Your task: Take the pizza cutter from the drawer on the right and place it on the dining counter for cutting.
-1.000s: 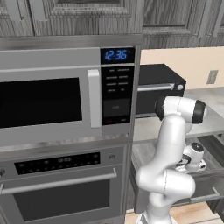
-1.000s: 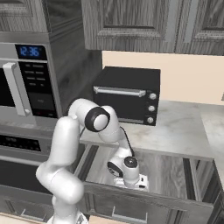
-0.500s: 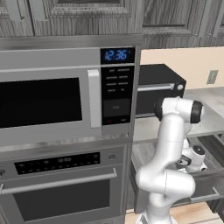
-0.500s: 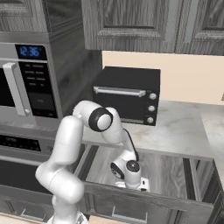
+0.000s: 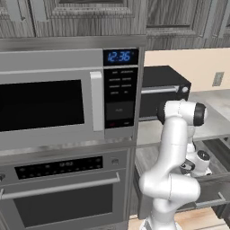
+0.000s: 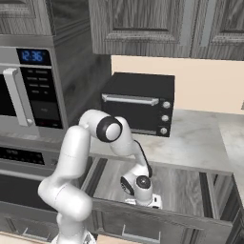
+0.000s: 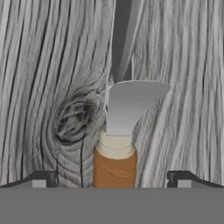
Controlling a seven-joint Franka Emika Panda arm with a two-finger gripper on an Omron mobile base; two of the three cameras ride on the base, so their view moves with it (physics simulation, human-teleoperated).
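Note:
The pizza cutter (image 7: 119, 118) lies on the grey wood-grain floor of the open drawer (image 6: 187, 185). Its brown wooden handle points toward the hand and its silvery blade part points away. In the hand view my gripper (image 7: 113, 179) is open, straddling the handle end close above it, one dark fingertip (image 7: 41, 180) on each side, not touching. In the right base view the arm bends down into the drawer and the hand (image 6: 142, 188) hangs just behind the drawer front. The left base view shows the hand (image 5: 197, 162) low at the right. The dining counter is out of view.
A black toaster oven (image 6: 138, 102) stands on the grey worktop (image 6: 195, 138) behind the drawer. A microwave (image 5: 49, 99) and a wall oven (image 5: 63, 197) are on the left. Wall cabinets (image 6: 157, 24) hang overhead. The drawer's front panel (image 6: 157, 220) is close to the hand.
The hand has sunk a little lower into the drawer. The jaws have stayed wide open.

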